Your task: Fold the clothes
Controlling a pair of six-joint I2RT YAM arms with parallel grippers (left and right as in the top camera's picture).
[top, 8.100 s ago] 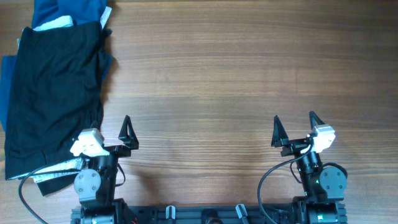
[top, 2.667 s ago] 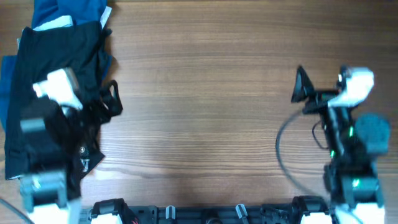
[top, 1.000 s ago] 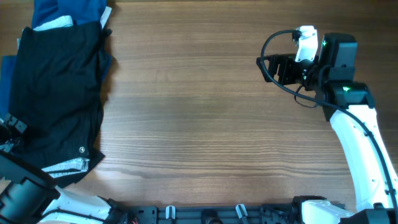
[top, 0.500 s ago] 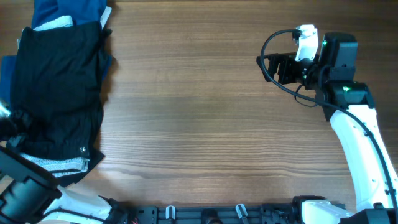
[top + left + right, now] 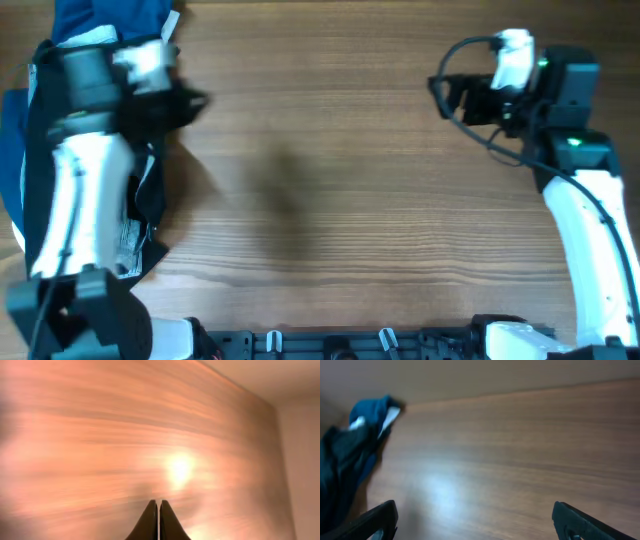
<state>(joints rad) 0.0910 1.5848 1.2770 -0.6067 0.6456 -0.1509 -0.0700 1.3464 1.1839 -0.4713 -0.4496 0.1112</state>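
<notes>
A black garment (image 5: 36, 135) lies at the table's left edge on top of blue clothes (image 5: 100, 12). My left arm stretches over it, mid-swing and blurred. Its gripper (image 5: 190, 100) is past the pile's upper right edge. In the left wrist view the gripper (image 5: 158, 503) is shut over bare wood and no cloth shows between its fingertips. My right gripper (image 5: 437, 95) hangs open at the far right, well away from the clothes. The right wrist view looks between its spread jaws (image 5: 480, 520) across the table to the black garment (image 5: 340, 460) and the blue clothes (image 5: 372, 410).
Wooden table (image 5: 330, 180) spreads between the two arms. A white label strip (image 5: 130, 238) of the garment shows beside my left arm. The arm bases stand along the near edge (image 5: 330, 345).
My left gripper shut at the garment's lower left edge, then swung up and right across the pile. The garment's lower edge and label have shifted. The right arm rose and moved toward the far edge.
</notes>
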